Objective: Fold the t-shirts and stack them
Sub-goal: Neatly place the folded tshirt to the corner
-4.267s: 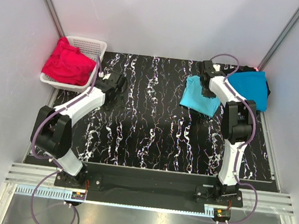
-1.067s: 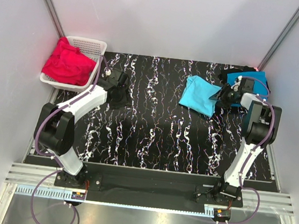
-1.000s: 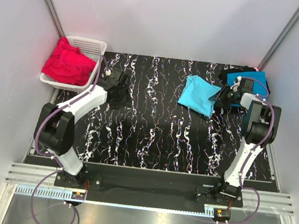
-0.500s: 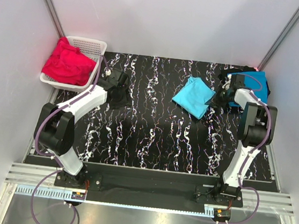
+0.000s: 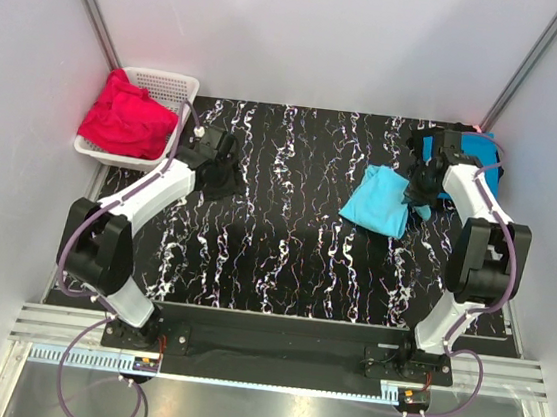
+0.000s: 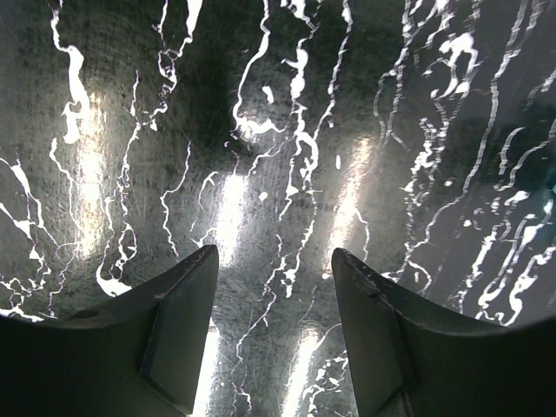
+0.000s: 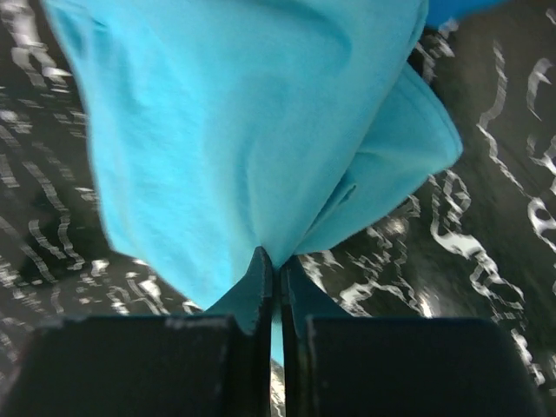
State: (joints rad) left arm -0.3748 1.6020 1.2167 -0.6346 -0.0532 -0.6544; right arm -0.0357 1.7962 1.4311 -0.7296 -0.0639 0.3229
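A light turquoise t-shirt (image 5: 380, 202) lies bunched at the right of the black marbled table (image 5: 285, 239). My right gripper (image 5: 420, 194) is shut on its edge; in the right wrist view the fabric (image 7: 252, 130) hangs from the closed gripper (image 7: 278, 265). A deeper blue t-shirt (image 5: 483, 156) lies on a black one (image 5: 429, 138) at the far right corner, partly hidden by the right arm. Red t-shirts (image 5: 123, 118) fill the white basket (image 5: 176, 86) at far left. My left gripper (image 5: 220, 174) is open and empty over bare table (image 6: 274, 261).
The basket stands at the table's far left corner, beside the left wall. Metal frame posts rise at both back corners. The table's middle and near part show only the marbled surface.
My right gripper has dragged the turquoise shirt back toward the right and nearer; the shirt is now more bunched. The left gripper has hardly moved.
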